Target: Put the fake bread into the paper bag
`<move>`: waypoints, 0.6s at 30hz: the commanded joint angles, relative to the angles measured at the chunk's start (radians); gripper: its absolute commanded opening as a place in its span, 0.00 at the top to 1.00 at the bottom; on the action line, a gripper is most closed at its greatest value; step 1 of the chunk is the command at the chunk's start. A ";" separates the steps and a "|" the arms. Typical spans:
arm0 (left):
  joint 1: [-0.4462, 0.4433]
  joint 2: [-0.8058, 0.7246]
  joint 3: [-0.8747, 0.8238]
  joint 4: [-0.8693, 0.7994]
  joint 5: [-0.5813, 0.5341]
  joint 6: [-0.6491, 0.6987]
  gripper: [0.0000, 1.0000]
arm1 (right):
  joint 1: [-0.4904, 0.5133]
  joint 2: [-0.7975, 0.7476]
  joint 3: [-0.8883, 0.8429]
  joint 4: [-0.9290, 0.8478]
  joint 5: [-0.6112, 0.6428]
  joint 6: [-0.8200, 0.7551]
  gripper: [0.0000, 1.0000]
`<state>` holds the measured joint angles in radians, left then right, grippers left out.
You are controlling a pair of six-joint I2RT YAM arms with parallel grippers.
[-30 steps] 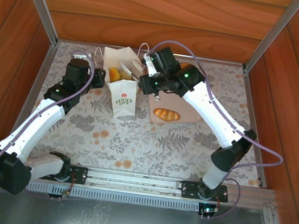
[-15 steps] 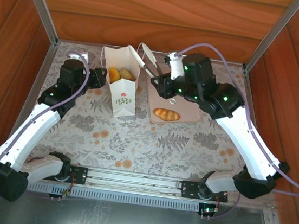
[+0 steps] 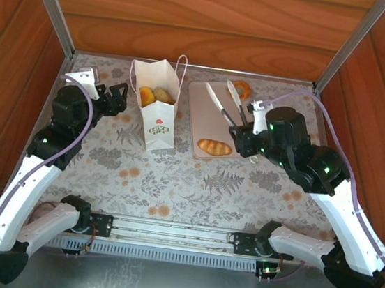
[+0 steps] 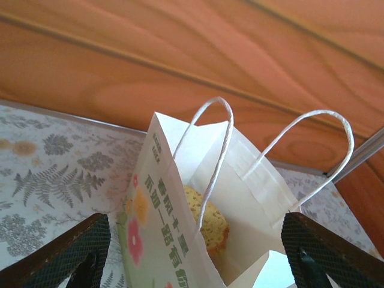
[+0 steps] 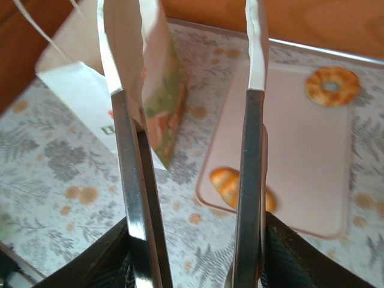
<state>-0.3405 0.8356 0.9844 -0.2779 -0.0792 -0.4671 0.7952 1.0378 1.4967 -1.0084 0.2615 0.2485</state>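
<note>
The braided roll [image 3: 214, 147] is probably light, hard and slick, so it is best pinched across its middle. It lies on the tray [image 3: 196, 127] just ahead of the right hand [image 3: 245, 128], which clamps the tongs [image 5: 251, 180], their blades apart. The ring [image 3: 240, 89] lies farther ahead. The paper bag [image 3: 157, 115], with two golden pieces [image 3: 147, 97] inside, stands just ahead of the left hand [image 3: 117, 96], whose fingers are spread wide and grip nothing.

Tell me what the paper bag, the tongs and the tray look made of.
The paper bag: thin matte white paper, going by its creased folds and twisted loop handles. The tongs: likely polished metal; shiny, reflective arms with white tips. The tray: smooth beige-pink, probably plastic; can't be sure.
</note>
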 commanded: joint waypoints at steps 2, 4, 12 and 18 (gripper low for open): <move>0.005 -0.045 -0.019 -0.012 -0.060 0.013 0.20 | -0.059 -0.061 -0.102 -0.076 0.097 0.001 0.46; 0.004 -0.060 -0.021 -0.013 -0.068 0.013 0.20 | -0.100 -0.093 -0.165 -0.074 0.084 -0.020 0.46; 0.005 -0.072 -0.023 -0.022 -0.073 0.016 0.20 | -0.232 -0.084 -0.318 -0.071 -0.050 -0.115 0.49; 0.005 -0.069 -0.031 -0.025 -0.076 0.023 0.20 | -0.241 -0.004 -0.361 -0.052 -0.110 -0.233 0.50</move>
<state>-0.3405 0.7719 0.9619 -0.2893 -0.1375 -0.4652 0.5613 1.0145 1.1465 -1.0931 0.2035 0.1066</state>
